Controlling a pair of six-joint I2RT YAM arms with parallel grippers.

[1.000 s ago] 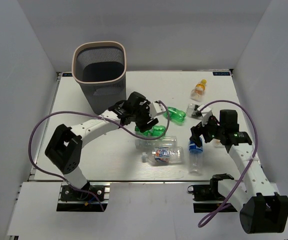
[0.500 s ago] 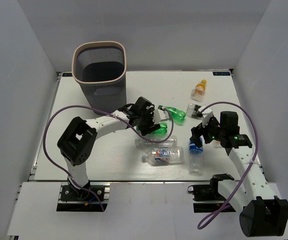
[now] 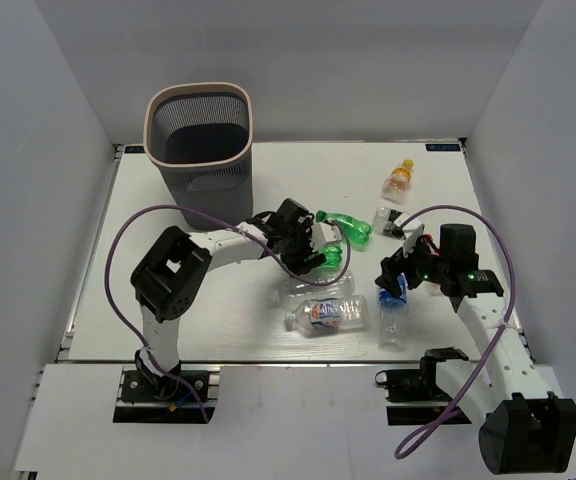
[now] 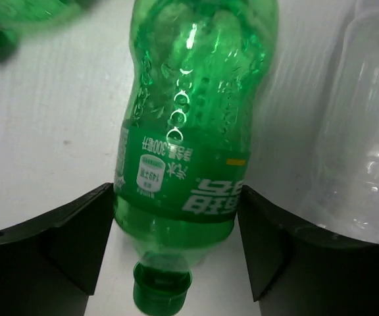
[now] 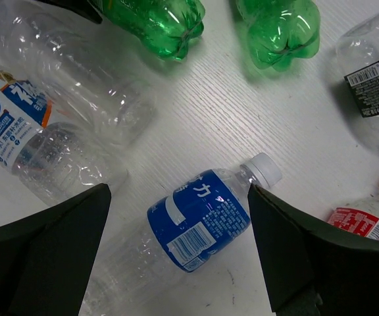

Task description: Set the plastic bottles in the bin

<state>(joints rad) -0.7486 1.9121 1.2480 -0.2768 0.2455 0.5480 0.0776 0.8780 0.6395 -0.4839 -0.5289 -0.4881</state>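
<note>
A green plastic bottle [image 4: 189, 118] lies on the white table, cap toward the camera. My left gripper [image 4: 176, 224] straddles its label end, one finger close against each side; the bottle looks undented. From above, that gripper [image 3: 308, 250] sits at this green bottle [image 3: 328, 258], with a second green bottle [image 3: 348, 228] just beyond. My right gripper [image 5: 179, 224] hangs wide open over a clear bottle with a blue label [image 5: 199, 220], with gaps on both sides. The dark mesh bin [image 3: 198, 150] stands at the far left.
Two clear bottles [image 3: 318, 288] [image 3: 323, 313] lie side by side in the middle. A small orange bottle [image 3: 399, 178] and a black-labelled clear bottle [image 3: 386, 218] lie at the far right. A red-labelled bottle [image 5: 364, 220] lies beside the right fingers. Purple cables loop over both arms.
My left gripper has slid right and down onto the nearer green bottle, and its jaws have widened around it. The right arm has barely moved.
</note>
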